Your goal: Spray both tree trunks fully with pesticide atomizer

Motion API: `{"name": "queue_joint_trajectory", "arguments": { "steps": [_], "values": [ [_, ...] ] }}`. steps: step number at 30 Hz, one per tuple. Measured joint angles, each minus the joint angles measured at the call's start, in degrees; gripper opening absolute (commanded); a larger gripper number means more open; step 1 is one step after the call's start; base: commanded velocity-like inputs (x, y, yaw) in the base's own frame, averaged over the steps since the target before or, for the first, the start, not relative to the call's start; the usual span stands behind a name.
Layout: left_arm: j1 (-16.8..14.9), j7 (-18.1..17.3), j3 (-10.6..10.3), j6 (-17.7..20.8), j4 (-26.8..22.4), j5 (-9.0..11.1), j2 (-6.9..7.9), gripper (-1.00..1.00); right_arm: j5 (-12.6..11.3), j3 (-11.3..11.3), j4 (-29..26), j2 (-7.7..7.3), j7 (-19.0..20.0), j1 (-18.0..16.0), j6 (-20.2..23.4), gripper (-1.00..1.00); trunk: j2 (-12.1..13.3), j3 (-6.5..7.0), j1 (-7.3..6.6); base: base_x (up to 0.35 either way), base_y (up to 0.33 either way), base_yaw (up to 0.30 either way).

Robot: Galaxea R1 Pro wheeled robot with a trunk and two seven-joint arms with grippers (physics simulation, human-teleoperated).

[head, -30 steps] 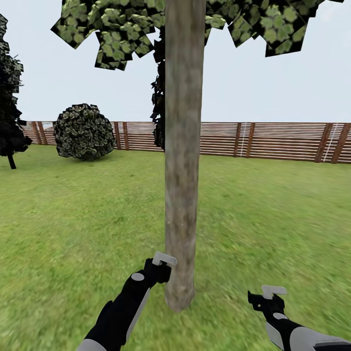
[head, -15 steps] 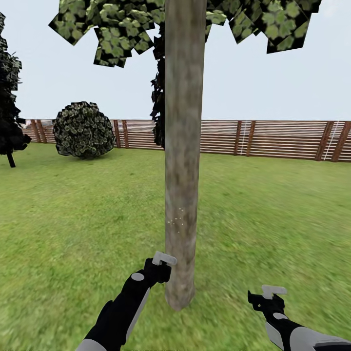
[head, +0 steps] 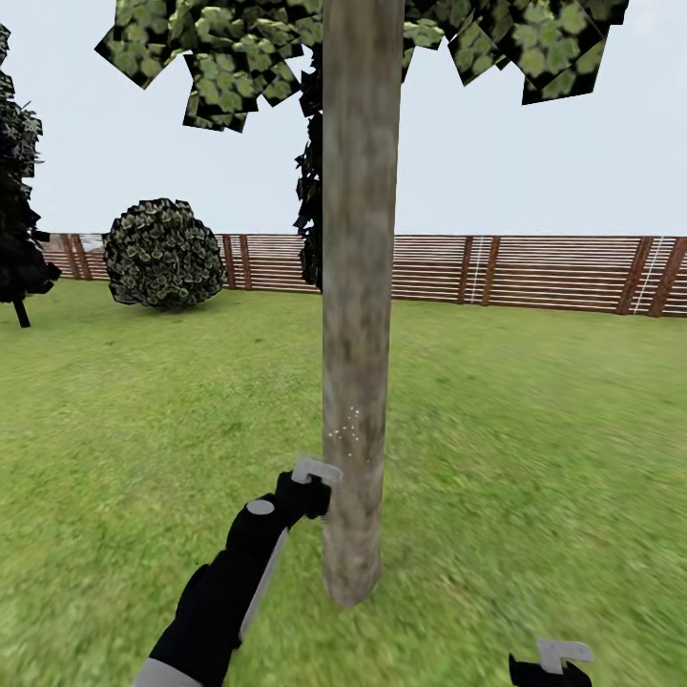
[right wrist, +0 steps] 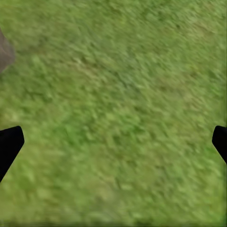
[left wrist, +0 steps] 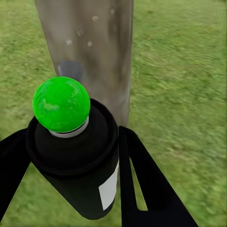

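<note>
My left gripper (left wrist: 71,189) has its fingers (left wrist: 142,189) clamped on the pesticide atomizer (left wrist: 75,156), a dark bottle with a white label and a green ball on top. The pale, mottled tree trunk (head: 358,315) stands just ahead of the fingers, showing a few pale specks. If the nozzle drifts sideways, spray may hit the lawn (head: 534,448) instead. My right gripper (right wrist: 113,142) hangs spread and empty over grass.

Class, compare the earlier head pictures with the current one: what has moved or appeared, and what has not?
The left gripper, shut on the atomizer, has risen a little along the trunk. The right gripper has dropped toward the picture's lower edge, jaws open over the grass. Pale spray specks appeared on the trunk half a second ago and remain. Trunk, fence and bush are unchanged.
</note>
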Motion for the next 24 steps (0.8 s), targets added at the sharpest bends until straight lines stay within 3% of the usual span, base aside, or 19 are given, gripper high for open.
{"name": "queue_joint_trajectory", "arguments": {
  "steps": [5,6,7,9,14,24],
  "values": [
    [0.0,-0.03,0.06,4.11,-5.41,-0.08,0.0,-1.0,0.0,0.03,0.0,0.02,-0.01,0.17,0.05,1.0,0.0,0.0,0.0,0.0,0.0,0.0],
    [-0.03,-0.02,0.07,5.93,-5.92,-0.09,0.0,-1.0,0.0,0.02,0.0,0.04,-0.01,0.17,0.06,1.0,0.0,0.0,0.0,0.0,0.0,0.0],
    [-2.19,0.21,0.11,13.97,-6.62,-0.34,0.0,-1.0,0.0,0.03,0.0,0.06,-0.01,0.18,0.08,1.0,0.01,0.01,0.0,0.0,0.0,0.0],
    [-4.29,0.2,0.39,16.11,-6.77,-0.19,0.0,-1.0,0.0,0.07,0.0,0.07,-0.01,0.18,0.09,1.0,0.0,0.0,0.0,0.0,0.0,0.0],
    [-10.04,-0.03,2.1,19.03,-7.46,-0.09,0.0,-1.0,0.02,0.09,0.0,0.13,0.06,0.18,0.09,1.0,0.0,0.0,0.0,0.0,0.0,0.0],
    [-11.32,-0.17,2.91,20.94,-10.53,0.16,0.0,-1.0,-0.02,0.09,0.0,0.16,0.06,0.18,0.16,1.0,0.0,0.0,0.02,-0.144,0.032,0.0]
  ]
}}
